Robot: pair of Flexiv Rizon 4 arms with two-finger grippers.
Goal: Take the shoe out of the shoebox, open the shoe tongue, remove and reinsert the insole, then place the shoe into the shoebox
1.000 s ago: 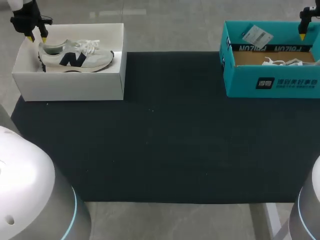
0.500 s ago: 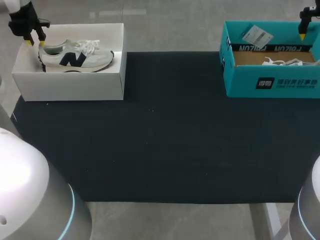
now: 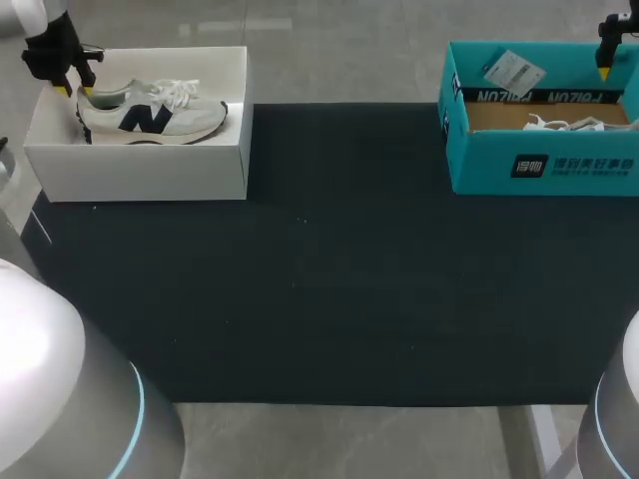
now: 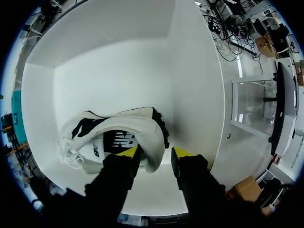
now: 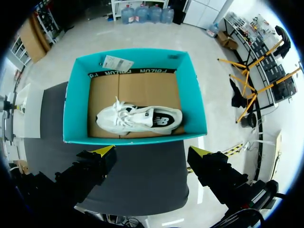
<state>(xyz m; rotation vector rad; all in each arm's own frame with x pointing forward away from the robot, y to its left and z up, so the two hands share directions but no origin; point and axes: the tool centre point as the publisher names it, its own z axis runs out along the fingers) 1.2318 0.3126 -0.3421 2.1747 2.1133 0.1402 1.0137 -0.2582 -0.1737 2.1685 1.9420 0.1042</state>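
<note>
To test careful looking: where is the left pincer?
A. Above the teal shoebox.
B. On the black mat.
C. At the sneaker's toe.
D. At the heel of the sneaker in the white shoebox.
D: the left pincer flanks the heel of the sneaker in the white shoebox.

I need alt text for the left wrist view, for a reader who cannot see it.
The left hand hangs open over the heel of a pale shoe that lies in a white shoebox. The heel is between its two fingers.
</note>
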